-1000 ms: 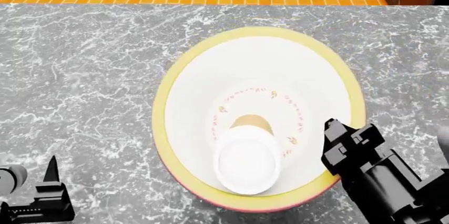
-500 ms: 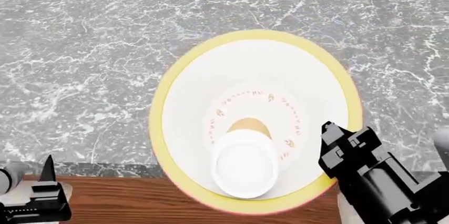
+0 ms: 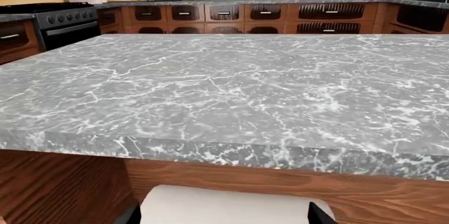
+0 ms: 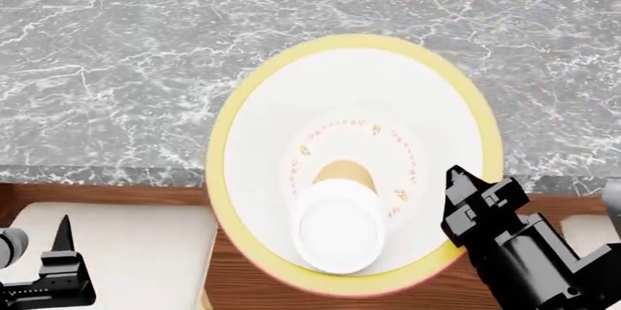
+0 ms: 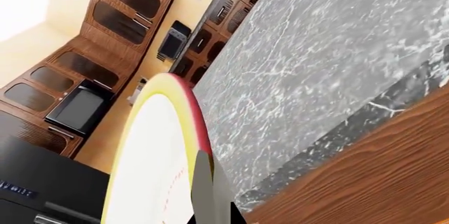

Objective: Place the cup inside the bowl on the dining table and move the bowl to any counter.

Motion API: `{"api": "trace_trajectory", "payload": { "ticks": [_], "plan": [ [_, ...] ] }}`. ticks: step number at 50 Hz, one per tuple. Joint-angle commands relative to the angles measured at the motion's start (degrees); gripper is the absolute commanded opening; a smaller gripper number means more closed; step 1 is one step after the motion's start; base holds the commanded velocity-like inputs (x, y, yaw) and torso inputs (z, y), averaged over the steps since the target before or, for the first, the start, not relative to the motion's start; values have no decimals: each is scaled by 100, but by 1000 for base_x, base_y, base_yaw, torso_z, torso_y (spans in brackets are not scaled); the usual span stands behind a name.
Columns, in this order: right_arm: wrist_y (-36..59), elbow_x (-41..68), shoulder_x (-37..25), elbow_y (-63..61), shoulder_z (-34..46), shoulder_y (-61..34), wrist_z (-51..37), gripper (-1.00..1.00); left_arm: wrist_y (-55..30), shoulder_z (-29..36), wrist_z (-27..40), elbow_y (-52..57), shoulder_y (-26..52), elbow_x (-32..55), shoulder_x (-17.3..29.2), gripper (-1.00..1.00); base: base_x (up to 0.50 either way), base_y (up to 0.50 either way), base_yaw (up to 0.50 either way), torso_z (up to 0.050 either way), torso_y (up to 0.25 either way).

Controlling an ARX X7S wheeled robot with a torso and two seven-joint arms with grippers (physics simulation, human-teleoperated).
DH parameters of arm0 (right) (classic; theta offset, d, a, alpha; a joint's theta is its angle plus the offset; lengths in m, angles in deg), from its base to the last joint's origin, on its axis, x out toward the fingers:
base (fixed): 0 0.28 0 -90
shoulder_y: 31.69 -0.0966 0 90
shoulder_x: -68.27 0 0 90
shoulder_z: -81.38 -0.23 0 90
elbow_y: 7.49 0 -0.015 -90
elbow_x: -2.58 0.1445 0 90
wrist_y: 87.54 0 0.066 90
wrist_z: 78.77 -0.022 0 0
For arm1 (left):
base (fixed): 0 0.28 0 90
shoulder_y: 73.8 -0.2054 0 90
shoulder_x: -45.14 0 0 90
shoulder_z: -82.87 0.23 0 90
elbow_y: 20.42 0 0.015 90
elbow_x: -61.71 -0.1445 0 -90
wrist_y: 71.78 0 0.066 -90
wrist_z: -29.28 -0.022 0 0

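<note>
Both arms are matte black and blocky: the right end effector [image 4: 466, 186] ends in angular fingers, the left end effector [image 4: 60, 252] in a thin pointed finger beside what seems a grey cylindrical joint.

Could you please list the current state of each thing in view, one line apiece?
cup: tipped inside the bowl, lid on.
bowl: held at its rim, overhanging the table edge.
right gripper: shut on the bowl's rim.
left gripper: empty, low beside the dining table.
</note>
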Motion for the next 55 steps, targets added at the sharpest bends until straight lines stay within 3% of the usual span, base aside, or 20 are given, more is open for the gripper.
{"api": "trace_trajectory", "payload": {
  "ticks": [1,55],
  "plan": [
    [-138,-252,22,-120,23,1,467,-100,81,-52,-7,-71,16,18,-61,100,3,500,0,0,0],
    [-397,-385,-109,-166,179,213,510,-100,189,-78,15,-75,-69,147,51,100,98,500,0,0,0]
  ]
}}
